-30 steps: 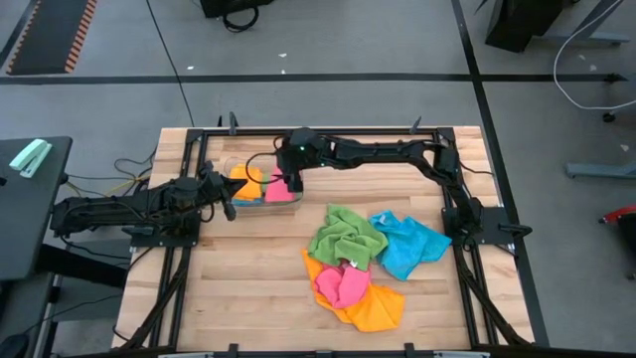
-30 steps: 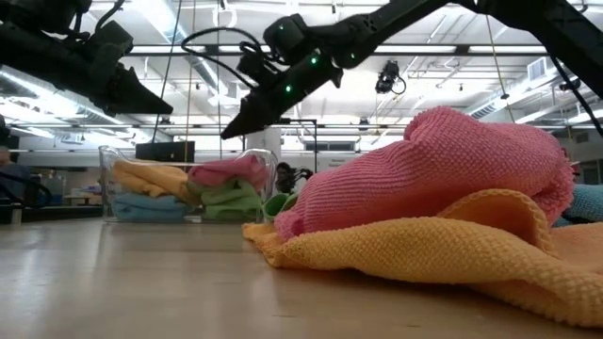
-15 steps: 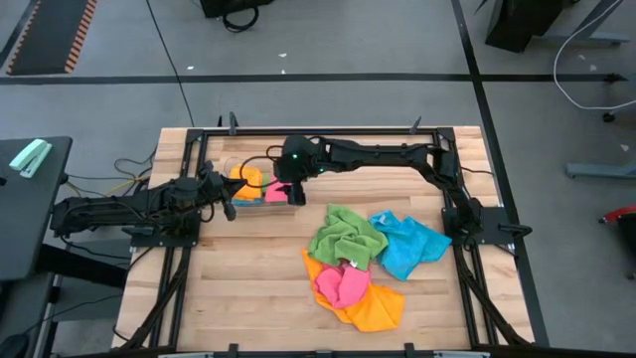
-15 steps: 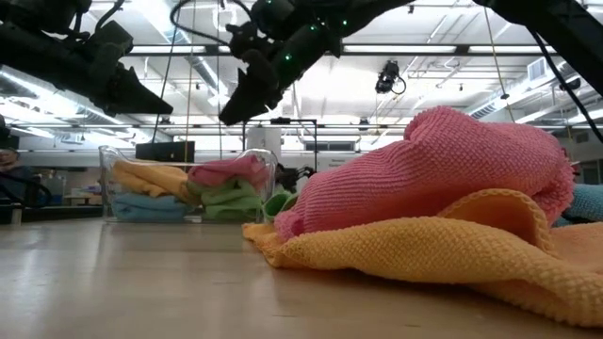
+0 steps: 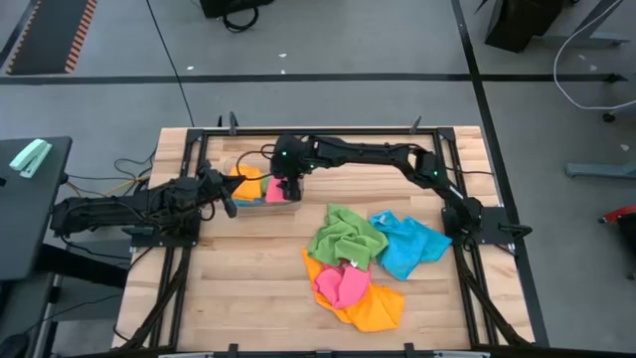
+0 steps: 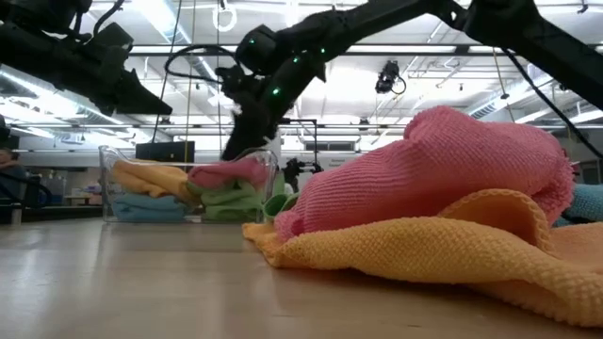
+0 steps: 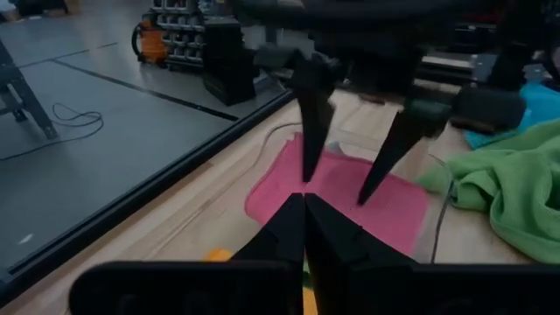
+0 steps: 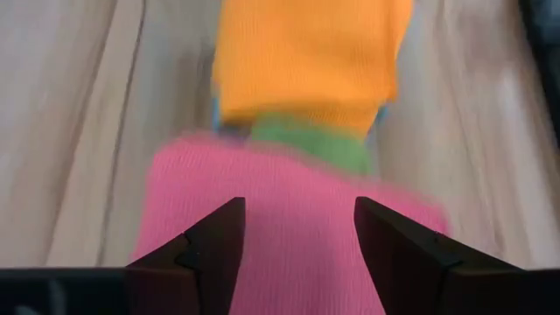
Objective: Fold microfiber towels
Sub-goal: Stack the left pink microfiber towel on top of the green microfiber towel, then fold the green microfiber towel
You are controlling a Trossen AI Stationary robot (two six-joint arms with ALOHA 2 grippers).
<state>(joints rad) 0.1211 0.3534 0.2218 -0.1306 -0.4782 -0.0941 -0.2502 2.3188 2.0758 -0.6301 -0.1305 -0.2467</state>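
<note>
My right claw fingers apart just above the folded pink towel in the clear bin, my left claw closed beside the bin, loose towels piled on the bench.

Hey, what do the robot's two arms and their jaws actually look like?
Both arms are matte black, built of slim jointed segments with black cables looped alongside. The right gripper ends in two long tapering black fingers; green indicator lights glow near its wrist. The left gripper has the same pointed dark jaws.
</note>
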